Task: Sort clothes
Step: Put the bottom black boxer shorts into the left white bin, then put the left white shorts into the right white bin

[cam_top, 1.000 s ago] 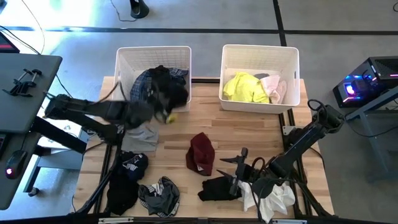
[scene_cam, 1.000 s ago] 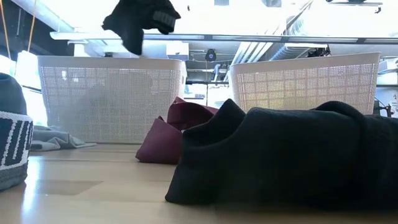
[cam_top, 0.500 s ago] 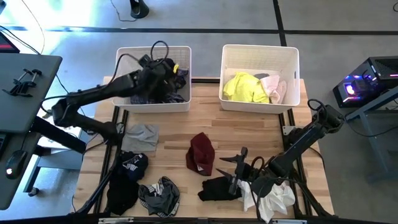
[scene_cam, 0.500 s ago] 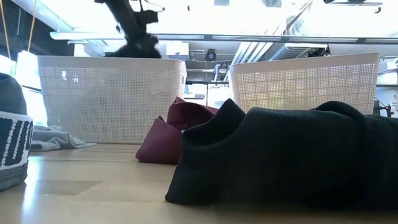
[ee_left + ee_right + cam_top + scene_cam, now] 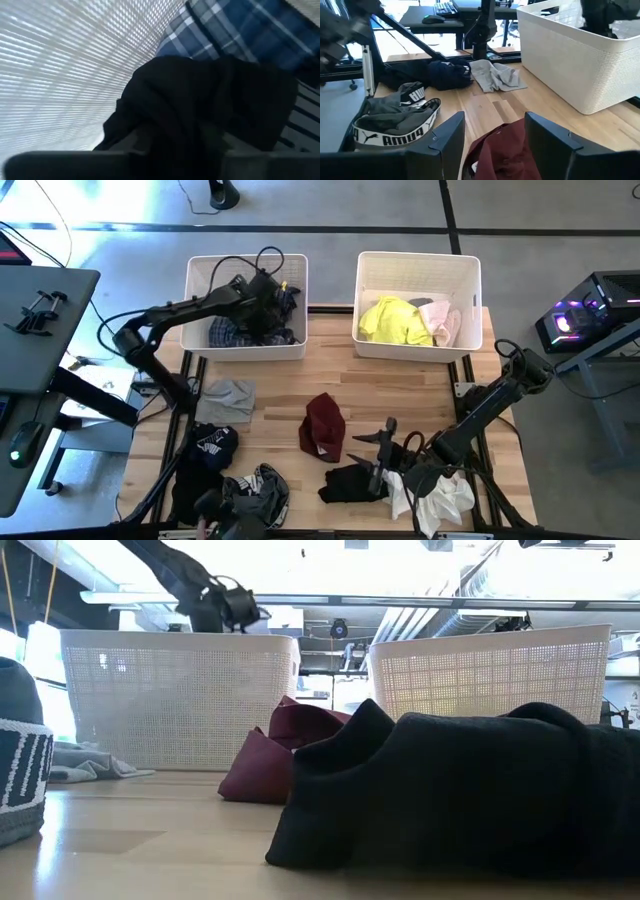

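Atop plaid, black garment [image 5: 210, 105], crumpled.

Left gripper [image 5: 272, 292] buried in the left bin [image 5: 200, 272], fingers lost among dark clothes [image 5: 200, 105]. Plaid garment [image 5: 250, 30] cut off at the wrist view's edge. Black garment [image 5: 470, 790] runs off the low view, blocking the table behind.

The left bin [image 5: 199, 275] is crowded: the left arm [image 5: 185, 311] reaches in over its left wall, above a black garment [image 5: 200, 105] and a blue plaid one [image 5: 240, 30]. The right bin [image 5: 372, 270] is open from above on its left part. Bare wood [image 5: 400, 385] lies between the bins and the maroon garment [image 5: 323, 425]. Clothes crowd the near table edge, where the right gripper [image 5: 385, 450] hangs, jaws apart.
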Robot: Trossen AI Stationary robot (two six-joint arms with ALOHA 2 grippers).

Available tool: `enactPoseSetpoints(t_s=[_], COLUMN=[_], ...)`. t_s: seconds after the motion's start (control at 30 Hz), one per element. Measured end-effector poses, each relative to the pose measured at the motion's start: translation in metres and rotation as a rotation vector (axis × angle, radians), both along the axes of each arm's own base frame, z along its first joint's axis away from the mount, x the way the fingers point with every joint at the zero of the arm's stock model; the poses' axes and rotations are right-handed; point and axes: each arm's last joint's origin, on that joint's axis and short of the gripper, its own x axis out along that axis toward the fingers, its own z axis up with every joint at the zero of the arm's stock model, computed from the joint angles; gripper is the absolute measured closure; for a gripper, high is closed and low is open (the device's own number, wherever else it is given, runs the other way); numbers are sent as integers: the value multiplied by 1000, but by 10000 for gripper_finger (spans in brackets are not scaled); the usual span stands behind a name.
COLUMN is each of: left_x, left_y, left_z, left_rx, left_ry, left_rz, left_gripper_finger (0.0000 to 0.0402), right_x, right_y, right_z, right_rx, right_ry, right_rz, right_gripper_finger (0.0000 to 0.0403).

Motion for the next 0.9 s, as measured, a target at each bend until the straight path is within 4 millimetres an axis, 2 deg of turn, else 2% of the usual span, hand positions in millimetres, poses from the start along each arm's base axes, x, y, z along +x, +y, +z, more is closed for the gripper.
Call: enactPoseSetpoints(t_s=[0.1,0.2,0.3,0.4,0.53,0.7,0.9], left_x=[-4,-10,-15,-19,-21,-26,-30], left_y=[12,17,16,7,-18,-65,-126], left_z=[-8,-6,6,27,62,104,137], left_rx=[-21,-17,-8,32,115,188,229], left_ry=[-19,-39,-63,-98,-174,-311,-436], left_rz=[34,65,81,58,-19,-167,-422], left_gripper_finger=[266,224,194,181,181,184,191], right_x=[0,0,0,0,0,0,0], right_y=[0,0,0,0,0,0,0], right_z=[0,0,0,0,0,0,-1], right_rx=[14,14,14,14,13,11,7], right_ry=[-3,-4,-4,-4,-4,-2,3], right_rz=[-3,-3,-3,-3,-4,-5,-5], right_gripper_finger=[210,210,210,210,210,210,210])
